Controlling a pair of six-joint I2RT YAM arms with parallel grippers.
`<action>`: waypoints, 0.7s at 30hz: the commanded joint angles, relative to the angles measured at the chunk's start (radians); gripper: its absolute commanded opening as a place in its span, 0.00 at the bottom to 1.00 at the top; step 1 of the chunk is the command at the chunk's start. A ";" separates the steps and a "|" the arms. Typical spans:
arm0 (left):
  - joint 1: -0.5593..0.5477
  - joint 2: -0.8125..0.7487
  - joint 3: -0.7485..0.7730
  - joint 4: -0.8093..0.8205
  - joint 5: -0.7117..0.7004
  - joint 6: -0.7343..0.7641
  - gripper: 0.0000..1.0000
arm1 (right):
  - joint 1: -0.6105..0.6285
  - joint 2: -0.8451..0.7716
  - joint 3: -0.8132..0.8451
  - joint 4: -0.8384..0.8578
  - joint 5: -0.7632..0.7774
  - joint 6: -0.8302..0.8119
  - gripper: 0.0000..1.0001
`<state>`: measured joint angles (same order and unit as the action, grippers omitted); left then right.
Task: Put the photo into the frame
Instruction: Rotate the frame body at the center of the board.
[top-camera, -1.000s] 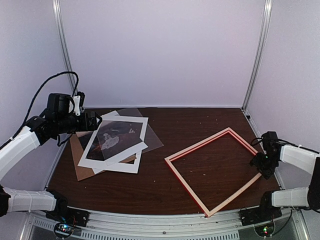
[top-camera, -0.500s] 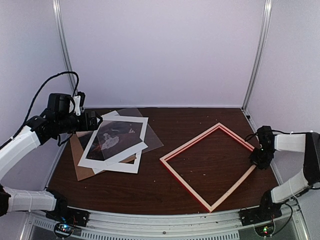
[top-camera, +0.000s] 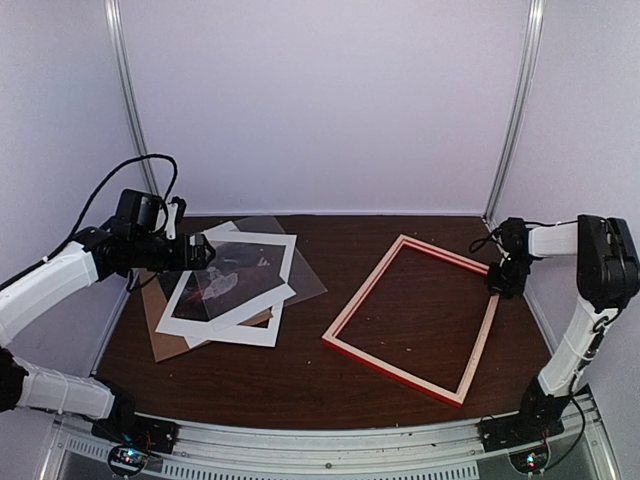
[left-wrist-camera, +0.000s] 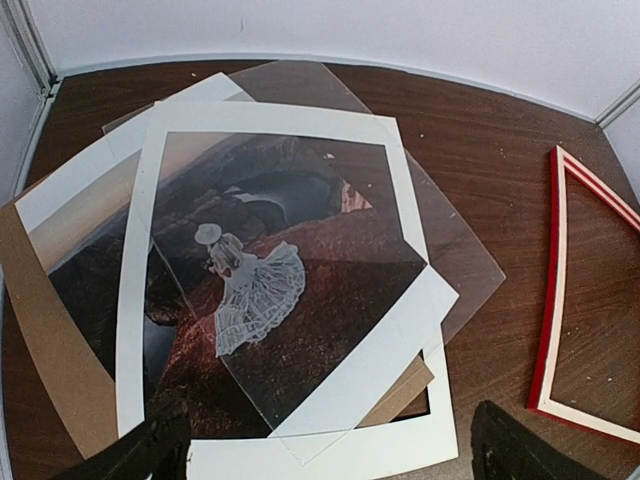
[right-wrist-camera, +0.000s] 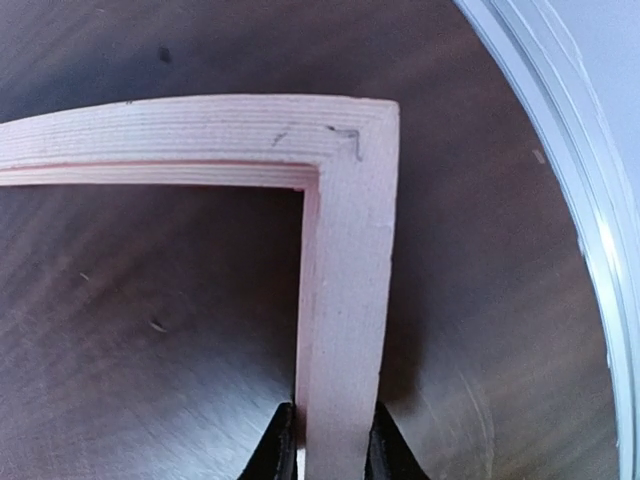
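at the far left the left arm (top-camera: 60, 280) reached over the worktop (top-camera: 345, 238), its jaws spread wide and holding nothing. in the left wrist view the two dark fingertips (left-wrist-camera: 140, 455) hung far apart over the near edge of a loose stack of flat sheets.

that stack lay on the left half of the dark wooden worktop. lowest was a plain brown backing board (top-camera: 157, 335), showing along the left and near edges. over it lay the white mat (left-wrist-camera: 135, 300) with its cut-out window, turned at a slant. the photo (left-wrist-camera: 250, 290) was in this stack, well apart from the frame: a dark brownish landscape with a small figure in a white dress at its middle, seen through the mat's window. a clear sheet (left-wrist-camera: 445, 235) also lay in the pile, its corner jutting out to the right. the exact layering of mat, photo and clear sheet could not be told.

to the right of the stack, on bare worktop, lay the frame (top-camera: 362, 288), pale wood side up and red along its outer edge, set askew to the worktop edges with nothing inside it.

at the far right the right arm (top-camera: 590, 260) bent in to the frame's far right corner. its jaws pinched one pale strip (right-wrist-camera: 345, 250) just below that corner, a fingertip (right-wrist-camera: 280, 448) pressed on each side.
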<state>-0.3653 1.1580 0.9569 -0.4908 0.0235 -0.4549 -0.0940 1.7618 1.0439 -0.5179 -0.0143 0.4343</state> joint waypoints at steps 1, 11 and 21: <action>0.009 0.022 0.021 0.018 -0.001 0.000 0.98 | 0.056 0.084 0.135 -0.078 0.033 -0.144 0.12; 0.010 0.074 0.010 0.010 -0.024 -0.012 0.98 | 0.166 0.332 0.442 -0.172 -0.060 -0.313 0.12; 0.011 0.164 0.010 -0.013 -0.120 -0.033 0.98 | 0.230 0.455 0.611 -0.214 -0.133 -0.384 0.14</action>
<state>-0.3653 1.2774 0.9569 -0.5011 -0.0597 -0.4675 0.1020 2.1662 1.6135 -0.6685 -0.1230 0.1108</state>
